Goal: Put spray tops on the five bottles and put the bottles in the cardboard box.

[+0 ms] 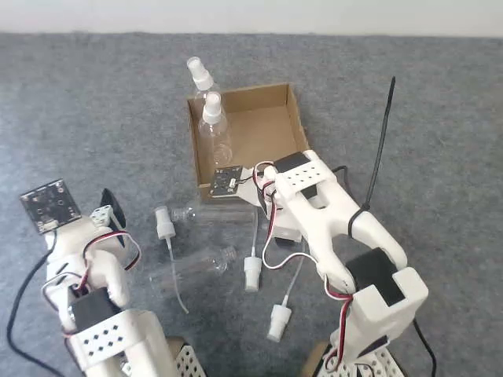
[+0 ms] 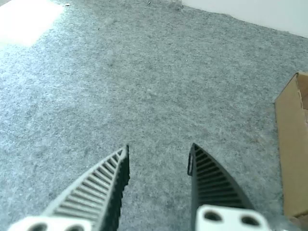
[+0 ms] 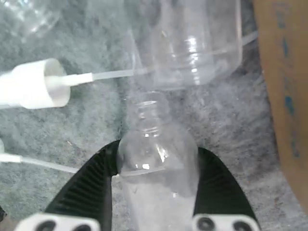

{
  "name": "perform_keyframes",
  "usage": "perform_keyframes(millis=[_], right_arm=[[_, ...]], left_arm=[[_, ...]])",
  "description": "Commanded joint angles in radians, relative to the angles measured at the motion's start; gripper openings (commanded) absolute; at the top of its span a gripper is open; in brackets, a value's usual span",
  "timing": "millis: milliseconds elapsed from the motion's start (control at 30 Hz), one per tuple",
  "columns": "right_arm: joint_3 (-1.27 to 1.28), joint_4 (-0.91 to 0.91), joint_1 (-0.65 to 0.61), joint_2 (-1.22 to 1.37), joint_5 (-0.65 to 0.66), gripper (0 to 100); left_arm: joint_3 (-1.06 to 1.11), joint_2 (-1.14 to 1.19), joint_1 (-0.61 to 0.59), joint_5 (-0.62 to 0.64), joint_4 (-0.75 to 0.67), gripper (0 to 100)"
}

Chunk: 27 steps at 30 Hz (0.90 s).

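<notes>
My right gripper [image 3: 158, 147] is shut on a clear uncapped bottle [image 3: 156, 159], low over the carpet beside the cardboard box [image 1: 271, 129]. Another clear bottle [image 3: 192, 43] lies just beyond it. A third uncapped bottle [image 1: 189, 269] lies nearer the left arm. Three loose white spray tops [image 1: 164, 225] [image 1: 251, 272] [image 1: 279, 320] lie around them with their dip tubes. One capped bottle [image 1: 214, 129] stands in the box and another [image 1: 201, 77] shows at its far corner. My left gripper [image 2: 160, 146] is open above bare carpet, left of the box.
The grey carpet [image 1: 94, 110] covers the whole table. A black cable tie [image 1: 381, 149] sticks up to the right of the box. The box's brown wall [image 2: 291, 159] stands close to the right gripper's side.
</notes>
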Motion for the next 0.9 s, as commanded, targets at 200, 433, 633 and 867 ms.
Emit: perform_keyframes(millis=[200,433,633,867], right_arm=[[-0.057,0.071,0.012,-0.186,-0.002,6.5],[-0.057,0.156,0.012,-0.334,-0.149,6.5],[-0.054,0.222,0.022,-0.443,-0.287,6.5],[-0.051,0.239,0.211,-0.466,-0.479,6.5]], left_arm=[[-0.015,-0.014,-0.002,0.002,-0.035,19],[-0.013,-0.014,0.0,0.002,-0.035,19],[-0.013,-0.014,0.0,0.002,-0.035,19],[-0.013,-0.014,0.0,0.002,-0.035,19]])
